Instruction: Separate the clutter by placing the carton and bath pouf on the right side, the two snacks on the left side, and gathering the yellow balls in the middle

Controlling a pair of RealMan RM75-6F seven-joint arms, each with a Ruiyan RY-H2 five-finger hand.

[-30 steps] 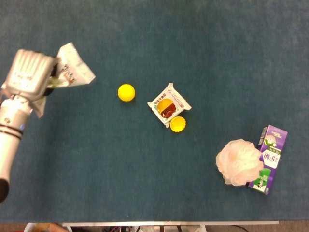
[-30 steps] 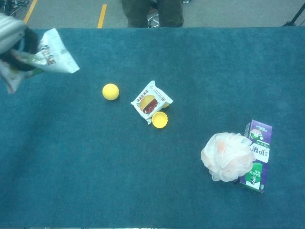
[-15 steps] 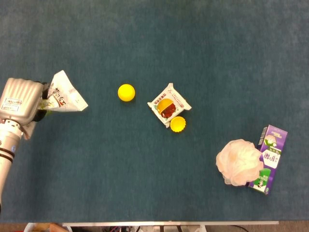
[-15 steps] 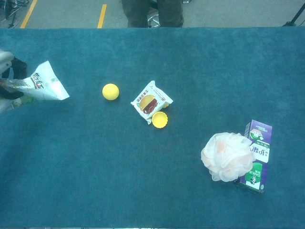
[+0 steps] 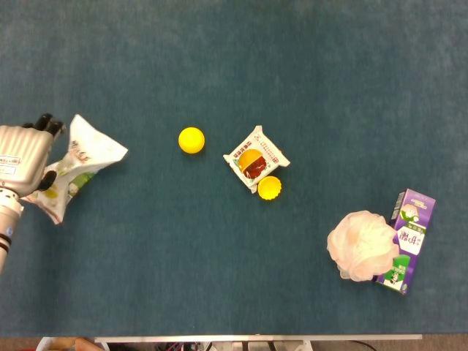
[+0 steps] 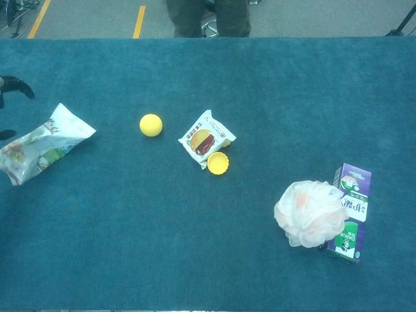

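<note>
A white and green snack bag point(image 5: 79, 164) point(image 6: 42, 144) lies flat at the table's left side. My left hand point(image 5: 22, 159) is right beside it with fingers spread, and its dark fingertips point(image 6: 14, 83) show at the left edge of the chest view. A smooth yellow ball point(image 5: 191, 140) point(image 6: 151, 125) sits left of centre. A small snack packet point(image 5: 256, 156) point(image 6: 207, 138) lies in the middle, with a ridged yellow cup or lid point(image 5: 269, 188) point(image 6: 218, 163) touching its lower corner. At the right, a pale bath pouf point(image 5: 362, 245) point(image 6: 310, 213) leans against a purple carton point(image 5: 406, 241) point(image 6: 349, 211). My right hand is out of sight.
The teal table cloth point(image 5: 219, 278) covers the whole work area, and its near edge point(image 5: 256, 338) runs along the bottom of the head view. A person's legs point(image 6: 208, 16) stand beyond the far edge.
My left hand carried the snack bag down toward the table's left side, then opened. The bag now lies flat on the cloth. Nothing else moved.
</note>
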